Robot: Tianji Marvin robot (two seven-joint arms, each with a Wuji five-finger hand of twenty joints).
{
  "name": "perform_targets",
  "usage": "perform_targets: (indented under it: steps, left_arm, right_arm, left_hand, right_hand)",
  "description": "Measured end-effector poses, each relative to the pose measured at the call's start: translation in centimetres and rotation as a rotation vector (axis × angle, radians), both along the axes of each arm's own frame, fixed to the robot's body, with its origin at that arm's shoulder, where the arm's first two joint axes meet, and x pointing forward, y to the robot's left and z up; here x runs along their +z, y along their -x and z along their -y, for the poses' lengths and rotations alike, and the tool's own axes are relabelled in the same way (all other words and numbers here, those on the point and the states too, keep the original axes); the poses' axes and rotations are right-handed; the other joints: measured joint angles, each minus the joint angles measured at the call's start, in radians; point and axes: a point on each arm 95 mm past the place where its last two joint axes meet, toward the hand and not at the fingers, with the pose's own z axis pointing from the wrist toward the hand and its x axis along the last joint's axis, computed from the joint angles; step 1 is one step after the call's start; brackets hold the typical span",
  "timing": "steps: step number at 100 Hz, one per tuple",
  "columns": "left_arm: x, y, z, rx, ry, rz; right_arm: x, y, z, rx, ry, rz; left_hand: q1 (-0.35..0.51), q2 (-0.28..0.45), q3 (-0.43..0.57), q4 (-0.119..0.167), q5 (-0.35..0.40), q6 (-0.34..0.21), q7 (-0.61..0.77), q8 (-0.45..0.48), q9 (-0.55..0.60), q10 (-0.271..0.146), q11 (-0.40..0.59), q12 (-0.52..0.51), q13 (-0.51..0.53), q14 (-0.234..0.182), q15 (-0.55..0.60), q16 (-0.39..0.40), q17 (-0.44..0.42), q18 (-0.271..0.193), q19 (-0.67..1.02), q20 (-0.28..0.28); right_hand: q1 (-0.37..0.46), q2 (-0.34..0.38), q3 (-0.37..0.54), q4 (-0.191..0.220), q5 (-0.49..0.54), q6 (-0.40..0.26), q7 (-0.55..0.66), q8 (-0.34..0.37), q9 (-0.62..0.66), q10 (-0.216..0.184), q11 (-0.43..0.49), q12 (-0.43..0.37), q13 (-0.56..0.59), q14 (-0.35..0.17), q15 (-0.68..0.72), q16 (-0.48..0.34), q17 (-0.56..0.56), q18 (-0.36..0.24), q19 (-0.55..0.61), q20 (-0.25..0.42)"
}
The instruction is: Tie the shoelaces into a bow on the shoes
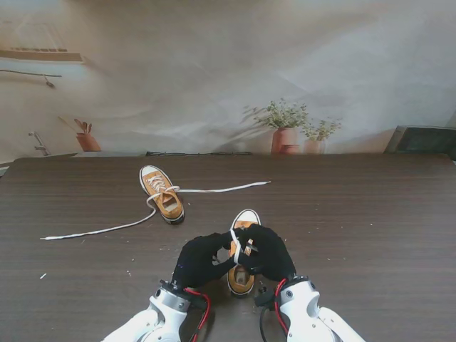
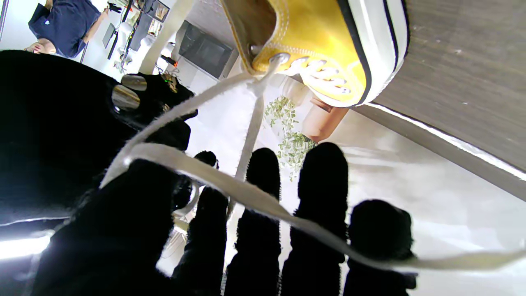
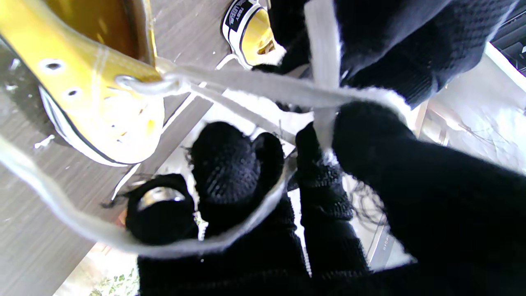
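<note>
Stand view: near shoe (image 1: pixel 246 221) half under hands

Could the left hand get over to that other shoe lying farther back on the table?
Probably, but not right now: the left hand is tangled in the near shoe's lace. The table between it and the far shoe looks bare.
</note>
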Motion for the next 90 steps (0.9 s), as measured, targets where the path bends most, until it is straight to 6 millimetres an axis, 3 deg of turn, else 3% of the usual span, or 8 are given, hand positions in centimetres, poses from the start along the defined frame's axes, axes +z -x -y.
perform_targets:
  steps: [10, 33, 47, 55, 71, 90]
  left_arm:
    - [0.1, 0.1, -0.2, -0.006, -0.002, -0.002]
    - [0.2, 0.2, -0.8, -0.043, -0.008, -0.039]
    - [0.2, 0.4, -1.0, -0.031, 0.017, -0.037]
    - [0.2, 0.4, -1.0, -0.016, 0.071, -0.043]
    - [0.1, 0.5, -0.5, -0.019, 0.122, -0.044]
    - [0.1, 0.5, -0.5, -0.017, 0.121, -0.045]
  right_arm:
    - [0.1, 0.0, 0.1, 0.002, 0.019, 0.013]
    - [0.2, -0.1, 0.2, 0.002, 0.041, 0.03]
    - [0.2, -0.1, 0.3, 0.01, 0.057, 0.033]
    - [0.1, -0.1, 0.2, 0.023, 0.067, 0.031]
    - [0.1, -0.1, 0.0, 0.048, 0.08, 0.023]
    - [0.0, -0.1, 0.0, 0.058, 0.086, 0.018]
  left_hand:
    - [0.0, 0.001, 0.0, 0.0, -0.001, 0.0, 0.016, 0.0, -0.067, 0.008, -0.043, -0.023, -0.079, 0.008, -0.051, 0.008, -0.095, 0.002, -0.073, 0.033]
    - [0.028, 0.027, 0.002, 0.0, -0.049, 0.001, 0.07, 0.026, -0.171, 0.008, -0.099, -0.049, -0.197, 0.01, -0.175, 0.022, -0.251, 0.026, -0.213, 0.05]
    - [0.059, 0.061, 0.003, 0.0, -0.03, 0.0, 0.204, 0.082, -0.173, 0.008, -0.1, -0.05, -0.197, 0.01, -0.183, 0.035, -0.272, 0.026, -0.235, 0.057]
    - [0.081, 0.074, -0.004, 0.0, -0.027, -0.062, 0.256, 0.116, -0.173, 0.008, -0.1, -0.05, -0.197, 0.01, -0.183, 0.037, -0.286, 0.026, -0.245, 0.058]
    - [0.086, 0.083, 0.037, 0.005, -0.025, -0.055, 0.335, 0.158, -0.173, 0.008, -0.088, -0.05, -0.197, 0.001, -0.183, 0.037, -0.306, 0.026, -0.263, 0.058]
    - [0.089, 0.033, 0.086, 0.005, -0.001, -0.046, 0.347, 0.172, -0.173, 0.008, -0.073, -0.05, -0.197, -0.002, -0.184, 0.037, -0.309, 0.026, -0.265, 0.058]
  right_hand:
    - [0.0, -0.007, 0.0, 0.007, -0.001, 0.0, 0.0, 0.0, 0.011, 0.0, 0.002, 0.0, 0.0, 0.0, 0.0, 0.0, 0.002, 0.0, 0.0, 0.0]
    - [0.0, -0.018, 0.018, 0.007, 0.0, -0.001, 0.0, 0.0, 0.032, 0.0, 0.003, 0.0, 0.0, 0.0, 0.0, 0.0, 0.012, 0.0, 0.0, -0.001]
    - [0.0, -0.02, 0.018, 0.007, 0.011, -0.012, 0.0, 0.0, 0.032, -0.015, -0.006, 0.0, 0.0, 0.0, 0.0, 0.0, 0.012, 0.001, 0.0, -0.001]
    - [0.0, -0.019, 0.019, 0.007, 0.011, -0.014, 0.0, 0.0, 0.041, -0.019, -0.008, 0.0, 0.001, 0.0, 0.0, 0.0, 0.014, 0.001, 0.0, -0.001]
    - [-0.001, -0.02, 0.019, 0.007, 0.024, -0.022, 0.009, 0.001, 0.041, -0.021, -0.008, 0.0, 0.001, 0.0, 0.0, 0.0, 0.014, 0.001, 0.0, -0.002]
    - [-0.001, -0.02, 0.018, 0.007, 0.041, -0.02, 0.01, 0.003, 0.042, -0.021, -0.009, 0.0, 0.001, 0.0, 0.0, 0.0, 0.015, 0.001, 0.0, -0.002]
